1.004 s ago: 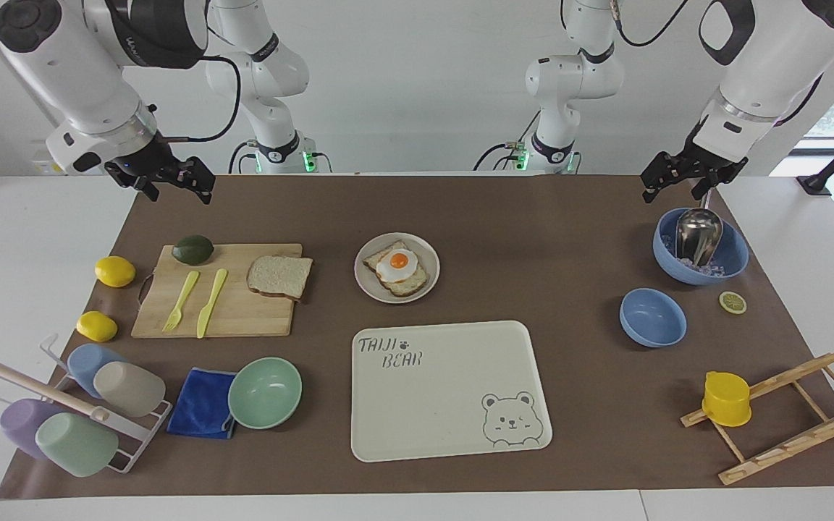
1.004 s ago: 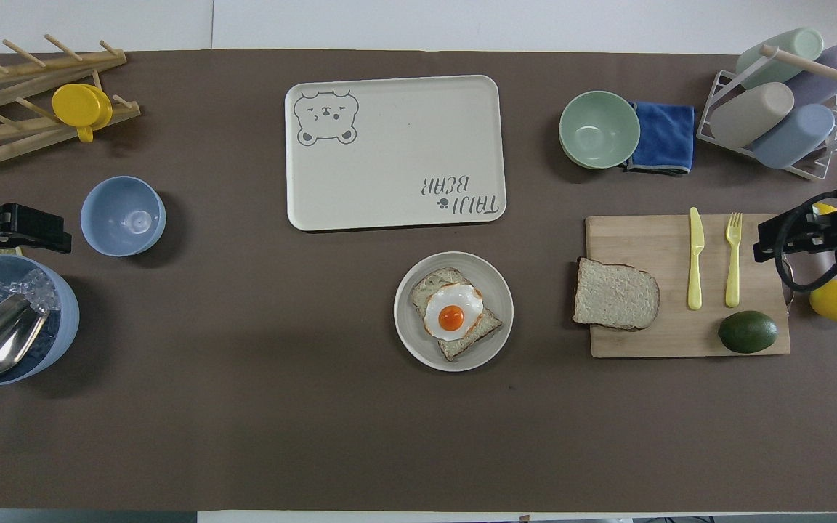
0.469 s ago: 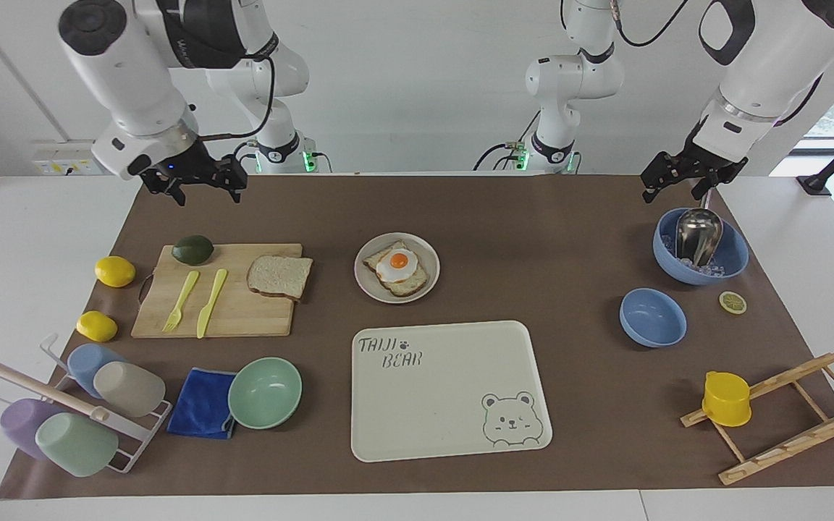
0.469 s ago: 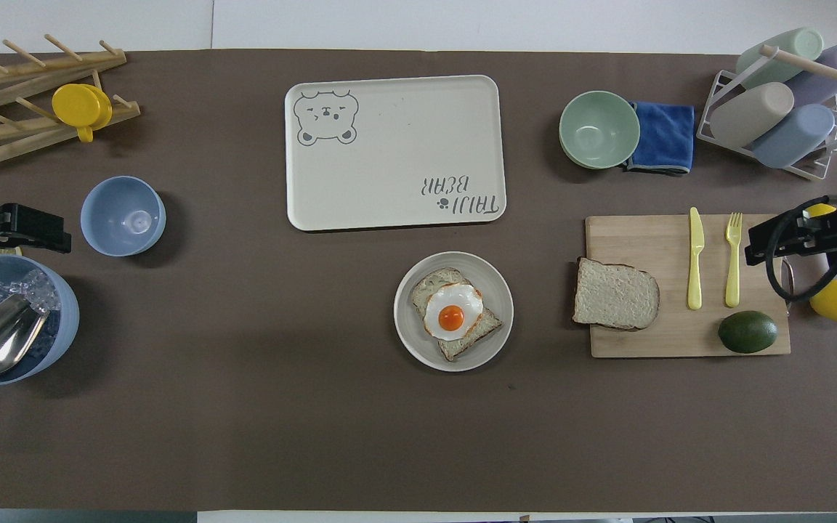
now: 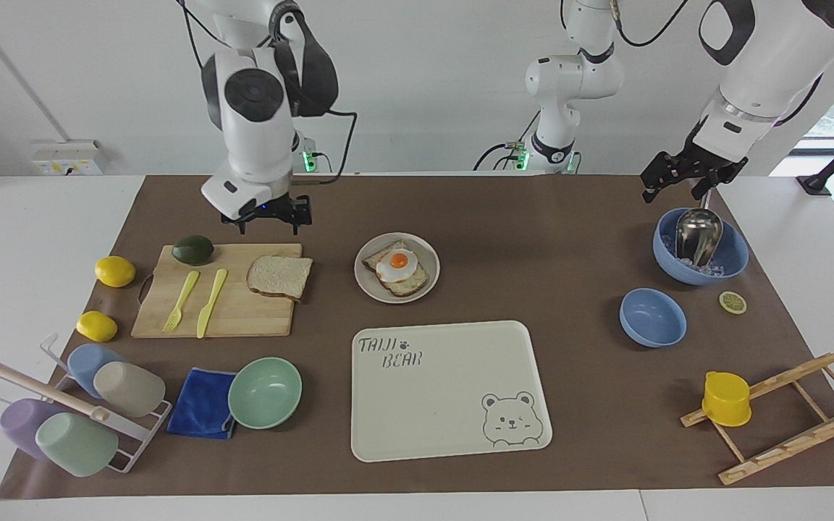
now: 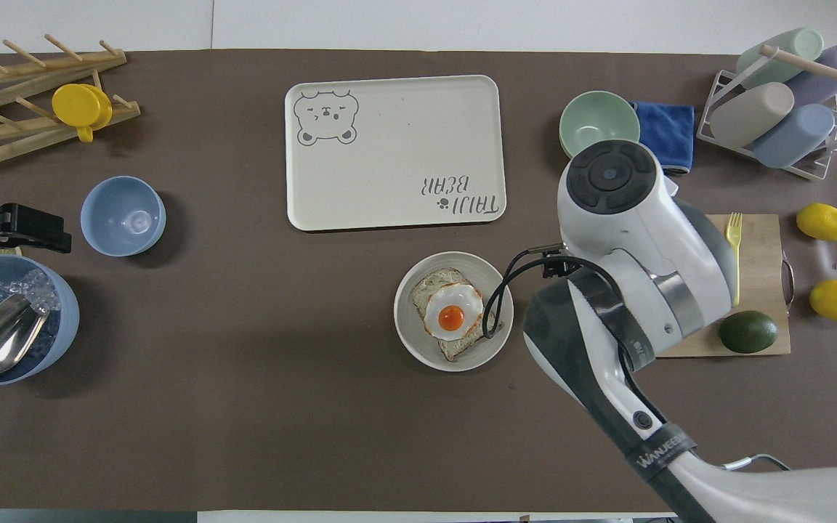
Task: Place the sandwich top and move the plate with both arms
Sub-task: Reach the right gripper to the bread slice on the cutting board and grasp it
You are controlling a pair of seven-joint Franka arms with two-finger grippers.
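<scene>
The right gripper (image 5: 267, 215) hangs with fingers spread and empty over the cutting board (image 5: 236, 311), above the bread slice (image 5: 279, 276) lying on the board's end nearest the plate (image 5: 370, 286). The plate, carrying egg toast (image 5: 397, 269), sits mid-table, nearer the robots than the tray (image 5: 453, 405). The left gripper (image 5: 685, 181) waits open and empty over the ice bowl (image 5: 732, 257).

An avocado (image 5: 193, 250) lies on the cutting board (image 5: 243, 311) beside two lemons (image 5: 114, 271).
</scene>
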